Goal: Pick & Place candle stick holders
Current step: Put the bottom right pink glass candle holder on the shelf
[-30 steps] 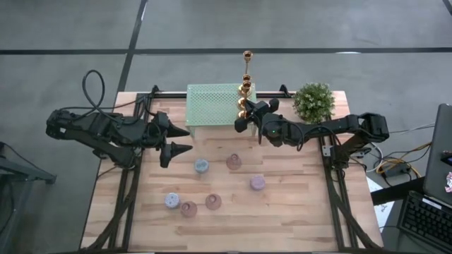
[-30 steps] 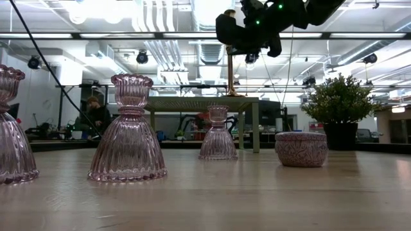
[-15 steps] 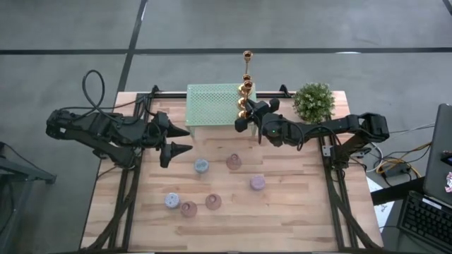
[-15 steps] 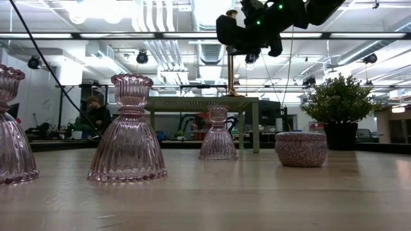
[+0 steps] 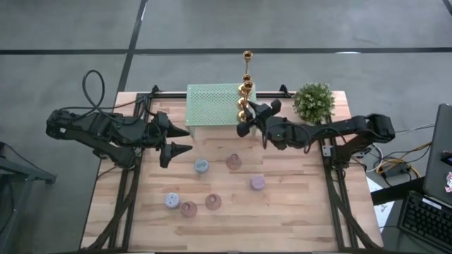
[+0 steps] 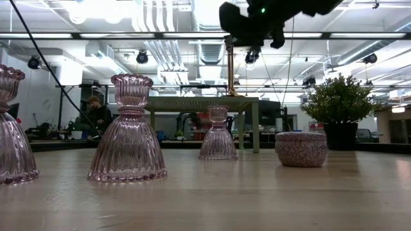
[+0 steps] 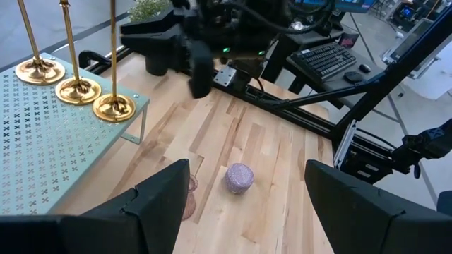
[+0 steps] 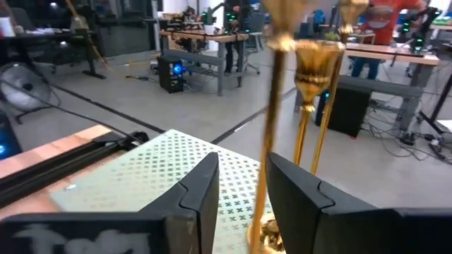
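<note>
Three gold candlesticks stand on mesh rack, upper centre. Right gripper parted around one stem, nothing held. Retreat best made straight back, stem untouched. Left gripper open, idle.

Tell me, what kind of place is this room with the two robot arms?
Most likely a robotics lab or workshop. Two arms are mounted at a wooden table, other workbenches with electronics stand on a concrete floor, and exposed ducts and strip lights run overhead. A keyboard sits beside the table.
</note>
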`<action>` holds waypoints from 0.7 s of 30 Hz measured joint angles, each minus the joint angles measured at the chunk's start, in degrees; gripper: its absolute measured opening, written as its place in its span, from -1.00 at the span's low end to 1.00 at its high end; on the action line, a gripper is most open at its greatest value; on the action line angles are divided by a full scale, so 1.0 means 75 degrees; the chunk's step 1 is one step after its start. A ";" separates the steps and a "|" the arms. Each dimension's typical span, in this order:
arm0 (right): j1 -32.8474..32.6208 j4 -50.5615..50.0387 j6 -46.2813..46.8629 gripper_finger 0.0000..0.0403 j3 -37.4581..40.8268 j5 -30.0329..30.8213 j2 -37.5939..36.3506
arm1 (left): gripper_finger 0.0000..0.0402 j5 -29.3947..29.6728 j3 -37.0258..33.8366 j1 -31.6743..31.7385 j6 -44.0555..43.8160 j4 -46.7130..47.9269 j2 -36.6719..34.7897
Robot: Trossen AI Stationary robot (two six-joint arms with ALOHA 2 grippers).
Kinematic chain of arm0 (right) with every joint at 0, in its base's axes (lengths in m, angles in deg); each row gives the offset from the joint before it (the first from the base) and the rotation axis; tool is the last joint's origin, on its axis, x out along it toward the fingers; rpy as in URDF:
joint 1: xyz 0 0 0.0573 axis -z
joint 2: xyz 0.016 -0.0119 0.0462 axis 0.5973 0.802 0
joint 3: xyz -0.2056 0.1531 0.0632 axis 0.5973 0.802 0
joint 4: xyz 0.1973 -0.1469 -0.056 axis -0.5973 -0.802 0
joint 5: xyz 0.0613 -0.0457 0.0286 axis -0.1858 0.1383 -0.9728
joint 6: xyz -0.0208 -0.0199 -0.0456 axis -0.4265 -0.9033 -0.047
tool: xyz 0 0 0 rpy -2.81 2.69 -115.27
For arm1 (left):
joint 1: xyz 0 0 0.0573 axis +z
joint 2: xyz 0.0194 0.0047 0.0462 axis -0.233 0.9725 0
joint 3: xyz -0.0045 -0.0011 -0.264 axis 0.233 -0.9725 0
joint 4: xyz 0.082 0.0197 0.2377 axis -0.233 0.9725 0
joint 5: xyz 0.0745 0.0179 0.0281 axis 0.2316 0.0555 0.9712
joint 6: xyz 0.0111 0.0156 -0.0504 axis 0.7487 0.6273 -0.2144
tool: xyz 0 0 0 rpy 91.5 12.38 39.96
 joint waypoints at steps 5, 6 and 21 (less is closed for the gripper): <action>-0.0376 -0.0834 0.0228 -0.42 -0.0178 -0.0009 -0.0471 | 0.42 -0.0004 0.0000 -0.0001 0.0079 0.0002 0.0000; -0.0440 -0.1032 0.0310 -0.42 -0.0191 -0.0003 -0.0565 | 0.42 -0.0004 0.0000 0.0000 0.0080 0.0003 0.0000; -0.1544 -0.3000 0.3096 -0.56 -0.0292 -0.2275 -0.1171 | 0.42 0.0038 -0.0003 0.0005 0.0788 0.0051 0.0076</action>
